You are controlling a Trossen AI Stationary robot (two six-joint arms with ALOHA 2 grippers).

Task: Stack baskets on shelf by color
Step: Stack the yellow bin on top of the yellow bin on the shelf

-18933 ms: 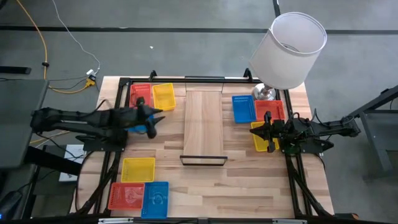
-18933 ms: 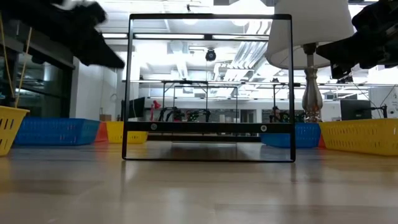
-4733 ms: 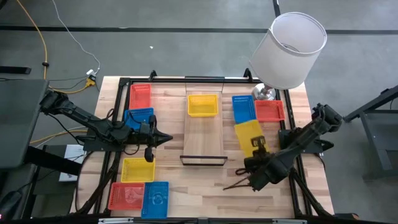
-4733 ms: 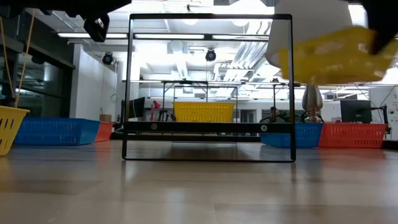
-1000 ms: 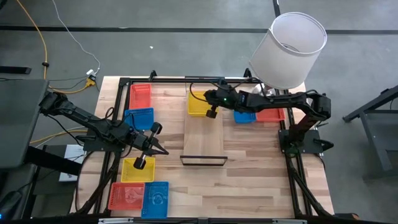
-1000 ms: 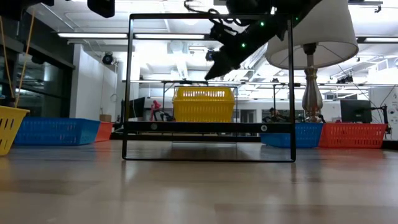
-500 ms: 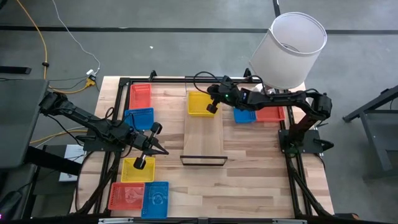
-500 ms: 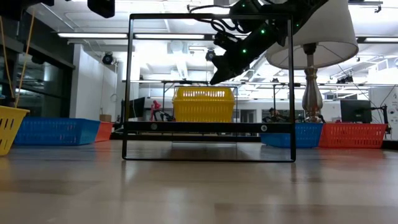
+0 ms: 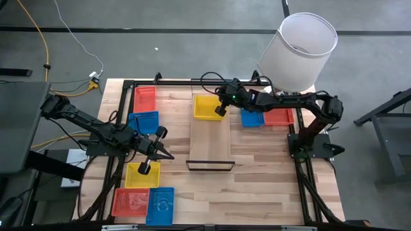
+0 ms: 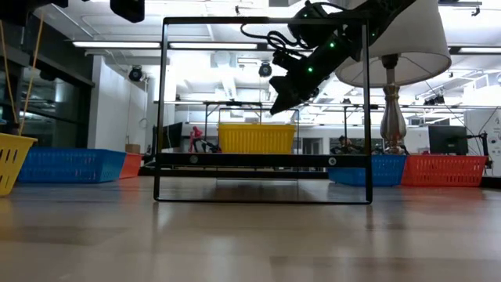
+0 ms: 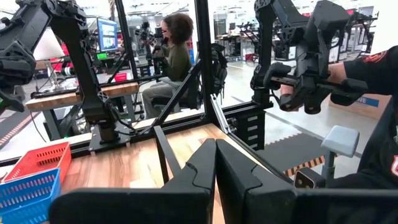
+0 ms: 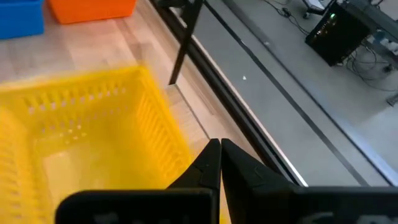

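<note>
A yellow basket sits on the far end of the light-wood shelf; it also shows in the low view and the right wrist view. My right gripper is shut and empty, just above the basket's right rim. My left gripper is shut and empty, in the air by the yellow basket at the near left. Red and blue baskets lie at the far left, and blue and red ones to the right of the shelf.
A red basket and a blue basket lie at the near left corner. A lamp with a white shade stands at the far right. The shelf's black rail frames the low view. People sit beyond the table.
My right gripper has drawn back a little from the yellow basket on the shelf, toward the table's far right. The yellow stack stands lower than half a second ago: its upper basket has dropped into the one below.
</note>
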